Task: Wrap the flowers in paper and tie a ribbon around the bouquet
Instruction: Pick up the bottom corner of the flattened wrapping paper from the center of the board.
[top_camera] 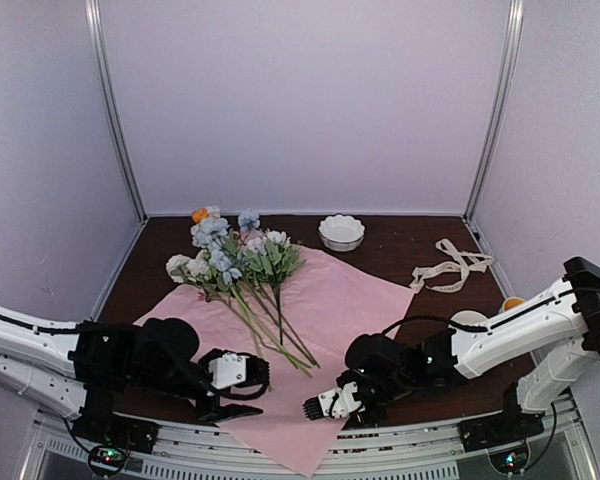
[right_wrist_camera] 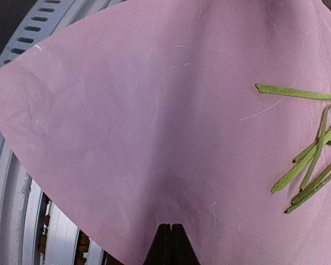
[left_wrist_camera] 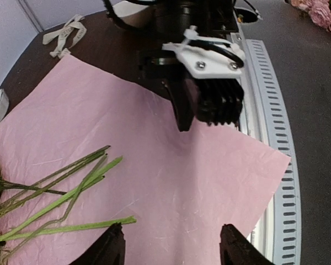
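Paper lay flat as a diamond on the dark worktop, its near corner overhanging the near edge. Flowers rested on the paper's far-left part, blooms toward the far-left corner of the worktop, stem ends pointing to the sheet's middle. Ribbon lay loose near the right edge, one end close by the paper's right corner. A white bowl stood by the far edge.

Left tool hung low over the paper's near-left side, jaws wide, nothing between them. Right tool was fully closed, tips at the paper's near-right edge; could not tell whether paper was pinched.
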